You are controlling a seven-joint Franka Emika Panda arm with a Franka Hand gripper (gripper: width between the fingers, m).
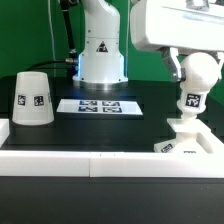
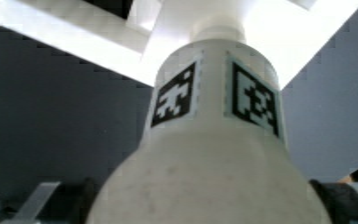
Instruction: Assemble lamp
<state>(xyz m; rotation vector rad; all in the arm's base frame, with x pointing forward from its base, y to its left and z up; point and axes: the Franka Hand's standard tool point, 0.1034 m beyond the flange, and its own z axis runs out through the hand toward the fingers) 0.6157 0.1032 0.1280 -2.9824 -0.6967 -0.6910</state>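
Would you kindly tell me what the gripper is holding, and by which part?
The gripper grips the bulb by its ball end; the stem stands on the base.

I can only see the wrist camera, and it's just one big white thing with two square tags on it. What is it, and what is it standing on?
Observer: That's the bulb. Its stem stands upright on the base block, at the exterior view's right.
Operator: Where's the lamp's hat?
Observer: The shade sits by itself on the table, wide end down, at the exterior view's left.
Operator: Is anything between them?
Observer: Only the marker board, lying flat in front of the robot pedestal.
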